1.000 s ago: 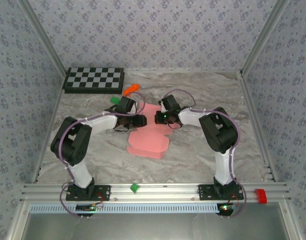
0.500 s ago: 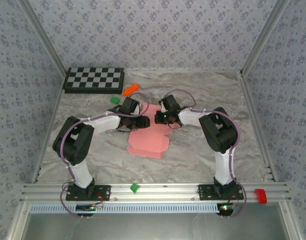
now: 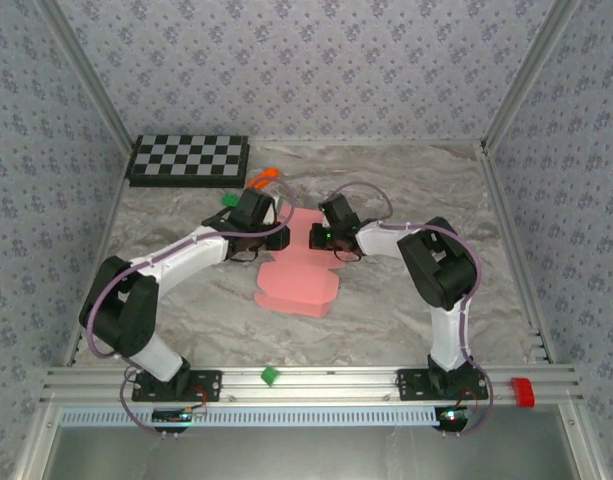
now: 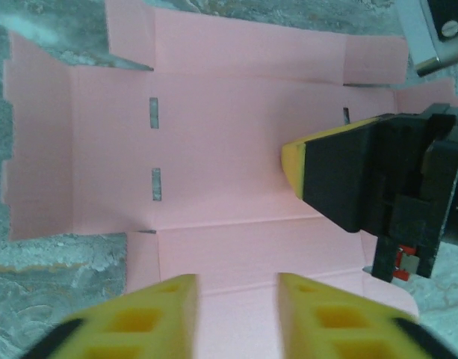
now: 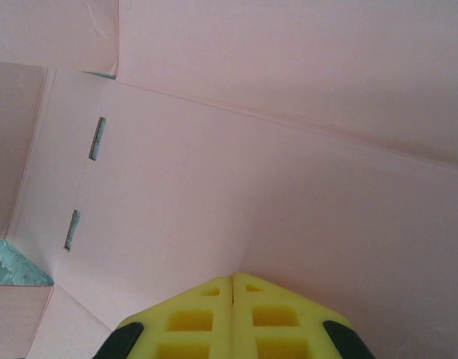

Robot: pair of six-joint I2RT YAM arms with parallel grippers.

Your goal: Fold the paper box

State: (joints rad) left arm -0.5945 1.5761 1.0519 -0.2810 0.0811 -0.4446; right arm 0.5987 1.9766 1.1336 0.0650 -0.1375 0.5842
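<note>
**Spotter:** Where's the box?

**Me:** Mid-bench. The box is a pink die-cut sheet, flat as far as I can tell, with no wall standing yet. It runs from 12 o'clock to 6 o'clock, and both my hands meet over its 12 o'clock half.

**Spotter:** And the hands?

**Me:** The right hand reaches in from 3 o'clock with its fingers pressed together. On its wrist view the tip looks to be down on the middle panel, and I read that as pinning the sheet. The left hand comes in from 9 o'clock with its fingers spread a little. I see nothing between them. On the left wrist view the card lies right below them, a crease runs just ahead, and the right hand's tip is close by across the panel.

**Spotter:** So which step are we on?

**Me:** The first fold, I'd say, so it's early going. Every flap and tab looks unfolded and the slots lie open on the panel.

**Spotter:** What's next?

**Me:** The left hand has to catch the side flap at the sheet's 9 o'clock edge and swing it up along that crease. The right hand has to keep the panel down meanwhile. The card is thin, so I expect it to slide or buckle if the pin lets go, and I'd go slowly.
</note>
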